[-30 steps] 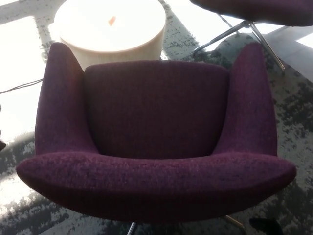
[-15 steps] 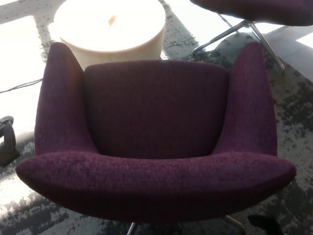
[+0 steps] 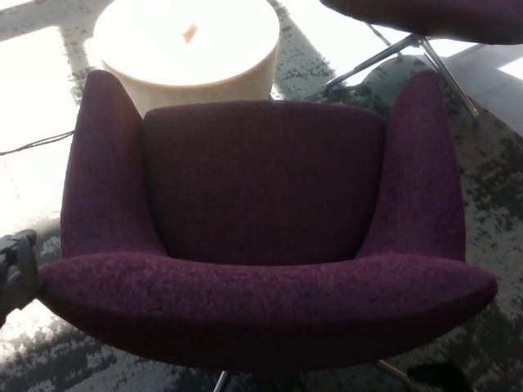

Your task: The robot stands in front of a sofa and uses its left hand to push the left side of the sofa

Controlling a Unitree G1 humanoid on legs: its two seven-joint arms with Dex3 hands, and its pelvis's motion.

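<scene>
Dark robot hand, the left one, shows only at the left edge of the head view, low beside the sofa's left corner. It is blurred and partly cut off by the frame, so whether its fingers are spread or curled cannot be told. It sits just beside, perhaps touching, the outer end of the near rounded edge of the plum-purple upholstered sofa; the contact itself is not clear.

That sofa is a one-seat tub shape in coarse woven fabric, filling the middle of the picture, with two tall curved side wings and a flat seat between them. A thin metal leg pokes out beneath its near edge.

Under it lies a grey and white mottled carpet, washed out by strong light on the left side. A thin black cable runs across that bright patch. Beyond the sofa stands a round cream side table, its tabletop glaring white with a small orange object on it. At top right a second purple seat on slanted chrome legs is partly in view.

The right robot hand shows only in part, as a dark shape at the bottom edge, right of the middle.
</scene>
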